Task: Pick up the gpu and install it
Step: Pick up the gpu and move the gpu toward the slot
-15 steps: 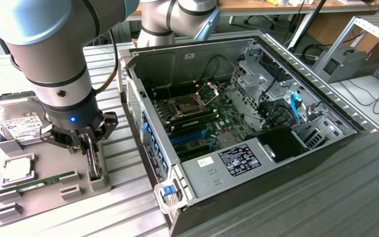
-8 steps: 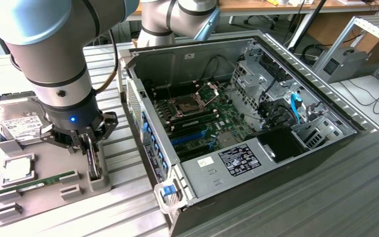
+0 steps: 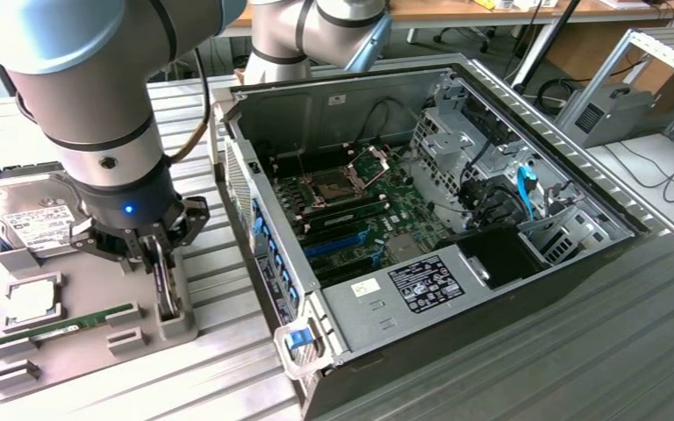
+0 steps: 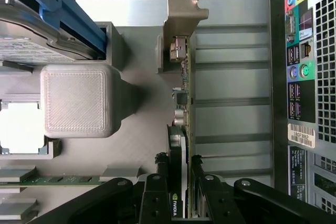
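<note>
The gpu (image 3: 168, 294) stands on edge in a slot of the grey holder tray (image 3: 85, 281), to the exterior view's left of the open computer case (image 3: 349, 83). My gripper (image 3: 159, 261) reaches straight down onto the card's upper edge. In the wrist view the gpu (image 4: 182, 95) appears edge-on, its silvery end bracket (image 4: 184, 11) at the far end and its black cooler between my fingers. My gripper (image 4: 178, 162) is shut on the card, one black finger (image 4: 159, 174) pressed against each face.
The tray also carries a hard drive (image 3: 27, 215), a CPU (image 3: 32, 300) and a green memory stick (image 3: 62, 326). The case lies open with its motherboard (image 3: 349, 210) facing up. Its rear port panel (image 4: 302, 77) is close beside the card. Ribbed metal table (image 3: 571, 351) lies all around.
</note>
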`<state>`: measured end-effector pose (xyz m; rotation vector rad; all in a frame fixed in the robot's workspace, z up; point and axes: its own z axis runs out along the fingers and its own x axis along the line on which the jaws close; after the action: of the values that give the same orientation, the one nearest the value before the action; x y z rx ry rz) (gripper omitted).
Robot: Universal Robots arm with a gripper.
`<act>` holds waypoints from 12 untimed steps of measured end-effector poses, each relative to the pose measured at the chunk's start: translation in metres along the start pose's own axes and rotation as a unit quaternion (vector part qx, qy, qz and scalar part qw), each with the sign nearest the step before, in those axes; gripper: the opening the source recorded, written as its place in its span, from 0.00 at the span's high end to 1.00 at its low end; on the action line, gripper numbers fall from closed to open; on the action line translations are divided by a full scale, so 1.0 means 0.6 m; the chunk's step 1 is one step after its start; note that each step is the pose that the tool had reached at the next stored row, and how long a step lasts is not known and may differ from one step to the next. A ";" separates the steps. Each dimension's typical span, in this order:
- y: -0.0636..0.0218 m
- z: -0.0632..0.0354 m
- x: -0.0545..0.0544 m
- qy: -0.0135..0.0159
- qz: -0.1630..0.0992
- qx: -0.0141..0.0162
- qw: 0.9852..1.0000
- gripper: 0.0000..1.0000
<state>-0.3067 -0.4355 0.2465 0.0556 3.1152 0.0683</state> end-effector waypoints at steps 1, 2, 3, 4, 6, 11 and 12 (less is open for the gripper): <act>0.000 -0.002 0.000 0.000 0.000 0.000 1.000 0.73; 0.000 -0.006 0.000 0.000 0.000 0.000 1.000 0.73; 0.000 -0.008 0.000 0.000 0.000 0.000 1.000 0.73; 0.001 -0.012 0.000 0.000 0.000 0.000 1.000 0.73; 0.001 -0.017 0.000 0.000 0.000 0.000 1.000 0.73; 0.002 -0.036 -0.001 0.000 0.000 0.001 1.000 0.73; 0.002 -0.040 -0.001 0.000 0.000 0.001 1.000 0.73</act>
<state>-0.3067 -0.4353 0.2705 0.0555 3.1152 0.0664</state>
